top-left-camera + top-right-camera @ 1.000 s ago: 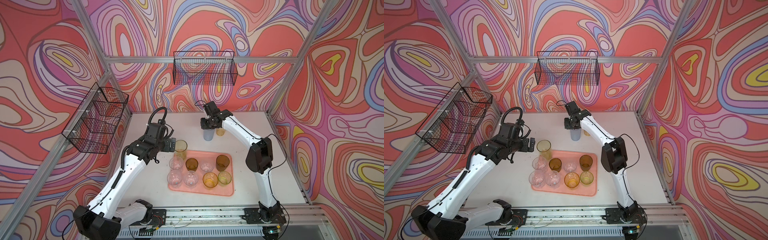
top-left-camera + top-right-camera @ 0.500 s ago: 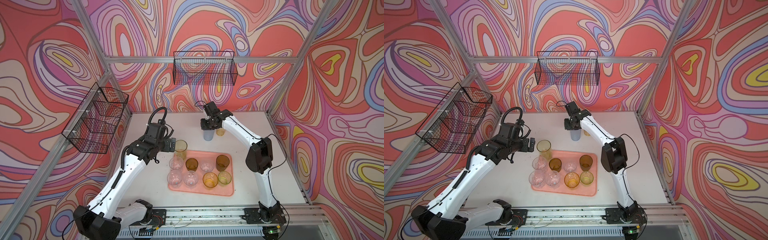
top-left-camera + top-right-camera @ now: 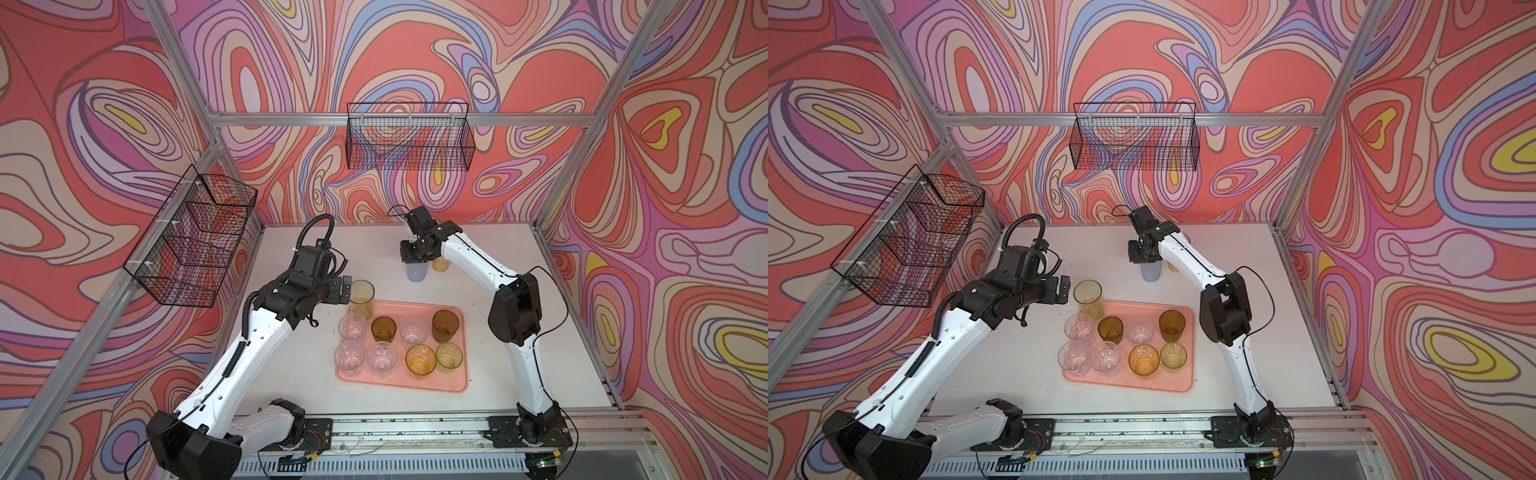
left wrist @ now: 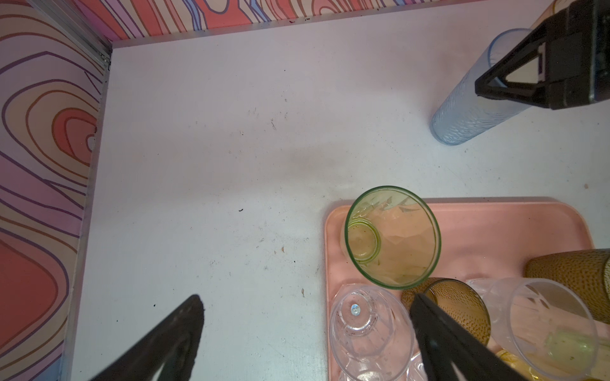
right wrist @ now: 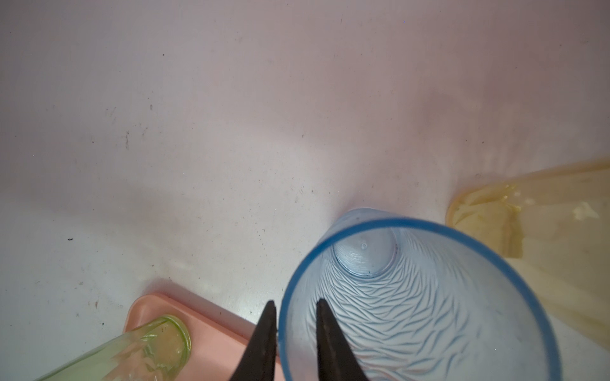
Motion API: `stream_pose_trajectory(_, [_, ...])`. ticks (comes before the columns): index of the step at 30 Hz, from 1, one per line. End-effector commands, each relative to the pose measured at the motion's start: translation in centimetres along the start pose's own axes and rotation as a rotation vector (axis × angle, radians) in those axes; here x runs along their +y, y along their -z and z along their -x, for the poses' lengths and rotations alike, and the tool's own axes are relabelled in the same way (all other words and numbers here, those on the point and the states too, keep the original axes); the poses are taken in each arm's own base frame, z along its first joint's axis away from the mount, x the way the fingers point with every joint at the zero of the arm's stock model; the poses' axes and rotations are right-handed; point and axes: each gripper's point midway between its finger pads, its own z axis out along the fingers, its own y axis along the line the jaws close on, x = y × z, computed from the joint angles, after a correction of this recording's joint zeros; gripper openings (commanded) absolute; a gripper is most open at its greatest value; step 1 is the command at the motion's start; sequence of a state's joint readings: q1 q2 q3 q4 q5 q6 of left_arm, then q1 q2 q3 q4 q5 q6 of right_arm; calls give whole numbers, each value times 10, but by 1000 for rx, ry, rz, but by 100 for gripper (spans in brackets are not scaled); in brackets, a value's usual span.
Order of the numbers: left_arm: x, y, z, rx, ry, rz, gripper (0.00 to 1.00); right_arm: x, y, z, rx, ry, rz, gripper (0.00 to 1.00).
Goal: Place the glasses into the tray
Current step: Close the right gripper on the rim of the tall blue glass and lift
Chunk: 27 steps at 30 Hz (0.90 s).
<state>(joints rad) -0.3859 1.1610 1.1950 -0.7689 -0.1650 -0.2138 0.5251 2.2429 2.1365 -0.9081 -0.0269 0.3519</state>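
The salmon-pink tray [image 3: 453,384] [image 3: 1183,384] holds several short glasses: clear ones [image 3: 352,326], brown [image 3: 445,326], amber [image 3: 420,360] and green [image 3: 449,356]. A tall yellow glass [image 3: 361,297] [image 4: 392,237] stands in its far left corner. My left gripper [image 3: 345,289] [image 4: 307,298] hangs open just left of it, holding nothing. Behind the tray a tall blue-grey glass [image 3: 417,272] [image 5: 429,297] stands on the table, with an orange glass [image 3: 440,264] [image 5: 544,231] beside it. My right gripper [image 3: 415,259] [image 5: 294,301] straddles the blue-grey rim, one finger inside and one outside, with a gap left.
Black wire baskets hang on the back wall [image 3: 409,141] and the left wall [image 3: 191,241]. Aluminium posts frame the white table [image 3: 498,374]. The right arm's elbow [image 3: 515,309] stands beside the tray's right edge.
The right gripper's jaws have narrowed around the blue-grey glass's rim. The right arm has sunk slightly; neither the left arm nor any glass has visibly moved.
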Motion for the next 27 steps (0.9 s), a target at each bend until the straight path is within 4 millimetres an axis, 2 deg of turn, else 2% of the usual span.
stream_pose_trajectory(1, [3, -3, -5, 18, 11, 11, 100, 1, -2, 1, 7, 7, 8, 18])
stream_pose_trajectory(7, [1, -6, -6, 30, 8, 9, 100, 3, 3, 2, -1, 6, 17, 10])
stream_pose_trajectory(13, [1, -7, -6, 34, 9, 9, 100, 6, 10, 4, -12, 4, 34, 9])
stream_pose_trajectory(18, [1, -7, -6, 37, 10, 8, 100, 9, 25, 6, -35, 9, 22, 1])
stream_pose_trajectory(27, [0, -7, -6, 38, 13, 3, 100, 22, 55, 3, -80, 23, 3, 0])
